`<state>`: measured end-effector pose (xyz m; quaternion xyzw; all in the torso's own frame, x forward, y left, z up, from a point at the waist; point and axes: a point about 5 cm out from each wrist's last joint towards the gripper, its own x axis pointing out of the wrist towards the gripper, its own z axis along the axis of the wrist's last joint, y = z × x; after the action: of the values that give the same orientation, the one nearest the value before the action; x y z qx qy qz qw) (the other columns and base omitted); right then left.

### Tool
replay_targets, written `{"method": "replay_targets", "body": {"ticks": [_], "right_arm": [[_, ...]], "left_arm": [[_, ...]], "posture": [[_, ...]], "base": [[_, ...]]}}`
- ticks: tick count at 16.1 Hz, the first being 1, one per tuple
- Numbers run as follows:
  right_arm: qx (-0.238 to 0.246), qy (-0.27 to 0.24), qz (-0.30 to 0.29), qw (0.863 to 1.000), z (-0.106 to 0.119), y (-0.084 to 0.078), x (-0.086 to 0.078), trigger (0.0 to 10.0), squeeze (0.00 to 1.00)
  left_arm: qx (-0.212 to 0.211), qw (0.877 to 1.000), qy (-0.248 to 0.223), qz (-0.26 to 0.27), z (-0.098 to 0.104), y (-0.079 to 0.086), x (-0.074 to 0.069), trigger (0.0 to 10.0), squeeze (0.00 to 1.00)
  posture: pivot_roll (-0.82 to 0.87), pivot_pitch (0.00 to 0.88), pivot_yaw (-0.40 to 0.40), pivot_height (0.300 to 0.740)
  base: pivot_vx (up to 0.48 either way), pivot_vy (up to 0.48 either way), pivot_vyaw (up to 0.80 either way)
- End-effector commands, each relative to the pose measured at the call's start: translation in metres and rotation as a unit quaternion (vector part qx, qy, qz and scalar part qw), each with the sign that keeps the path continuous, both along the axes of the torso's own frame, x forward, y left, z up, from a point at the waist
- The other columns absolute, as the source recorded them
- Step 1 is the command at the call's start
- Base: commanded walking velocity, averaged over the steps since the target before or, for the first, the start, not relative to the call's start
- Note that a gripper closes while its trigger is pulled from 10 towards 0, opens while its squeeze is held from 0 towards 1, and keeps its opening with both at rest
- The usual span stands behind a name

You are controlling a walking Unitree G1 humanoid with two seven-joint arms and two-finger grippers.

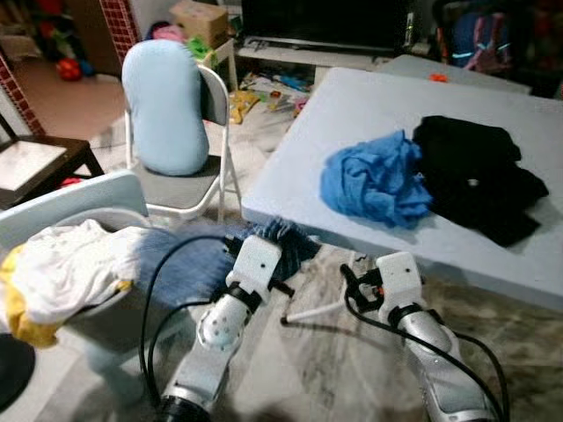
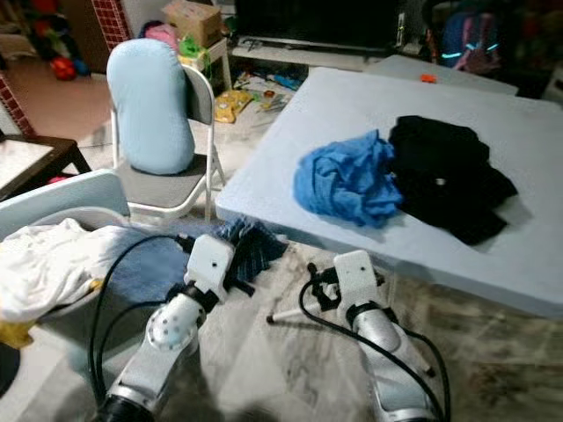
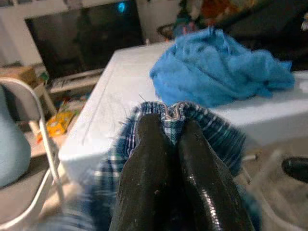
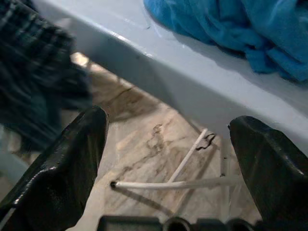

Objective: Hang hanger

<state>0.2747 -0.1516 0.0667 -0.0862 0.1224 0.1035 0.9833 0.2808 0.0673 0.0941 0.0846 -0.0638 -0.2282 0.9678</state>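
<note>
My left gripper [image 3: 167,127] is shut on a fold of a blue plaid garment [image 3: 216,132], held just in front of the table's near corner. The garment [image 1: 286,236] trails down and to the left of that corner. The table's white leg frame stands on the marble floor below the table edge, between my two arms. Above it my right gripper [image 4: 168,159] stands open, its fingers [image 4: 72,163] wide apart and nothing between them; the leg frame stands on the floor past the fingers.
The pale blue table [image 1: 369,114] carries a crumpled blue cloth [image 1: 378,180] and a black garment [image 1: 475,176]. At the left are a folding chair with a light blue cushion [image 1: 167,105] and a basket [image 1: 97,198] of white laundry [image 1: 70,264].
</note>
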Motion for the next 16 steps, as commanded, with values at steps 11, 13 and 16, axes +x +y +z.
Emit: {"method": "replay_targets", "body": {"ticks": [11, 13, 16], "right_arm": [[0.0, -0.004, 0.005, 1.0, 0.0019, 0.0025, 0.0026, 10.0, 0.0], [0.0, -0.005, 0.003, 1.0, 0.0023, 0.0021, 0.0028, 10.0, 0.0], [0.0, -0.003, 0.001, 1.0, 0.0009, 0.0023, 0.001, 10.0, 0.0]], "left_arm": [[0.017, 1.0, 0.002, 0.02, -0.0007, 0.0024, 0.0053, 10.0, 0.0], [0.02, 1.0, 0.006, 0.017, -0.0035, 0.0026, 0.0033, 10.0, 0.0], [0.021, 1.0, 0.006, 0.013, -0.003, 0.0022, 0.0047, 10.0, 0.0]], "posture": [[-0.1, 0.065, 0.024, 0.74], [-0.1, 0.066, 0.028, 0.74], [-0.11, 0.066, 0.032, 0.74]], "base": [[-0.044, 0.0, 0.0], [-0.146, 0.0, 0.0], [-0.291, 0.0, 0.0]]}}
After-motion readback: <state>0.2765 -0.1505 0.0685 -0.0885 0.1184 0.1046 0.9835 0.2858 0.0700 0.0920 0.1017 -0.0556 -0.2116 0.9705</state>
